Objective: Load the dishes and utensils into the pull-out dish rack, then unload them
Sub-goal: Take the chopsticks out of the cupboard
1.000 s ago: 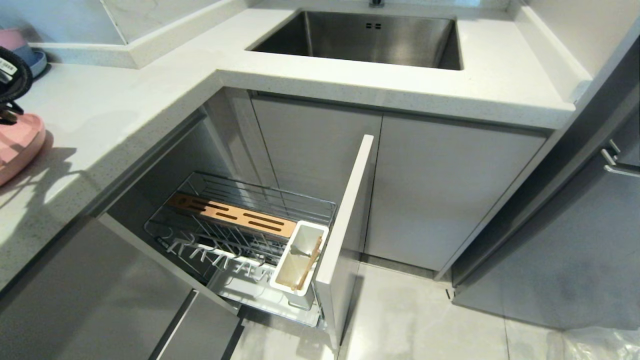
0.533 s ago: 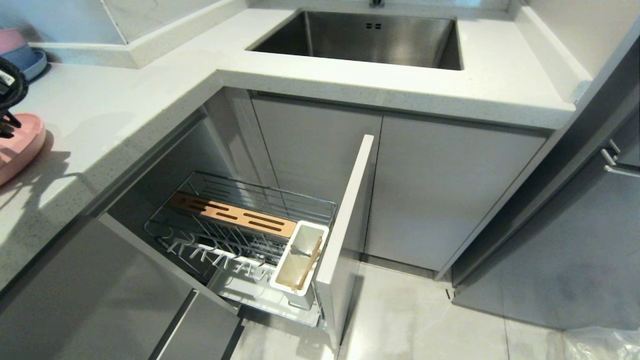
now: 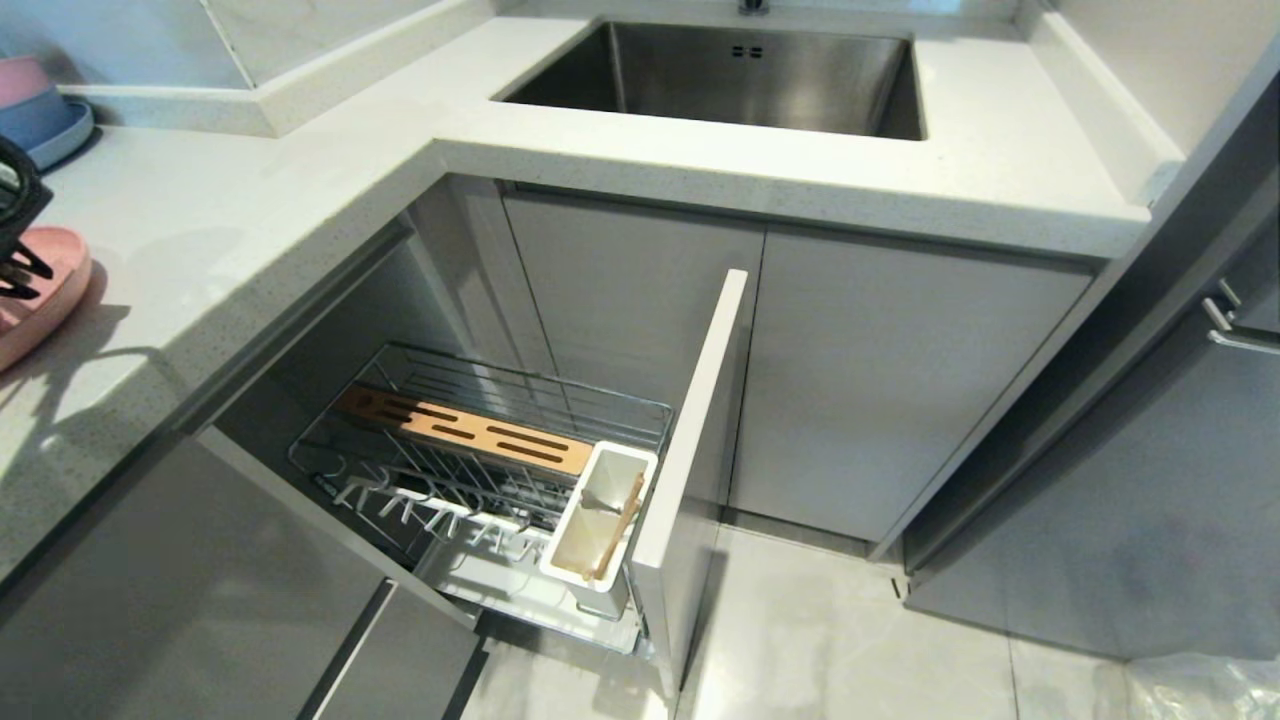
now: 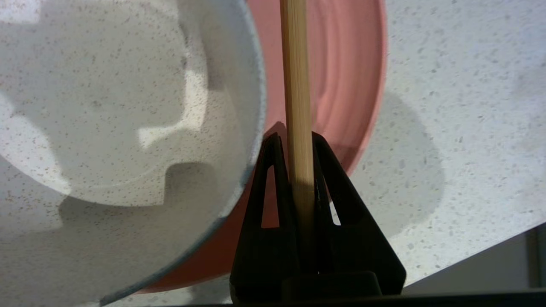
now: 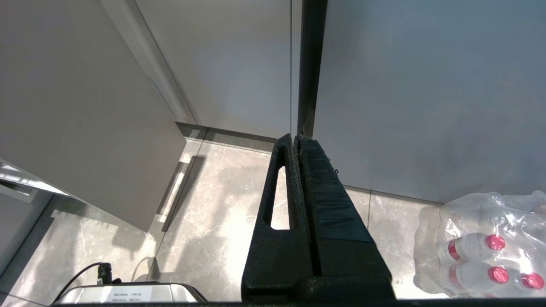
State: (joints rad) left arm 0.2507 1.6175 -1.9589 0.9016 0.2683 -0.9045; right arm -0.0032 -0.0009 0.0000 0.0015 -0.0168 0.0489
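A single chopstick (image 4: 295, 85) is clamped between the fingers of the left gripper (image 4: 296, 140), above the pink plate (image 4: 341, 76) and just beside the white bowl (image 4: 128, 106), which overlaps the plate in the left wrist view. In the head view, only the black tip of this gripper (image 3: 20, 240) is seen at the left edge, over the plate (image 3: 45, 300) on the counter (image 3: 250, 220). The rack (image 3: 480, 470) is pulled out below the counter, with its wooden strip (image 3: 465, 430) across the wire basket and its grey front (image 3: 690, 450) standing open. A chopstick (image 3: 618, 530) is leaned inside the white caddy (image 3: 600, 520) at the rack's front end. Stacked pink and blue bowls (image 3: 40, 105) are seen at the counter's far left. The right gripper (image 5: 298, 145) is pressed shut on nothing and is hung over the floor (image 5: 204, 213), near a pack of bottles (image 5: 482, 243)
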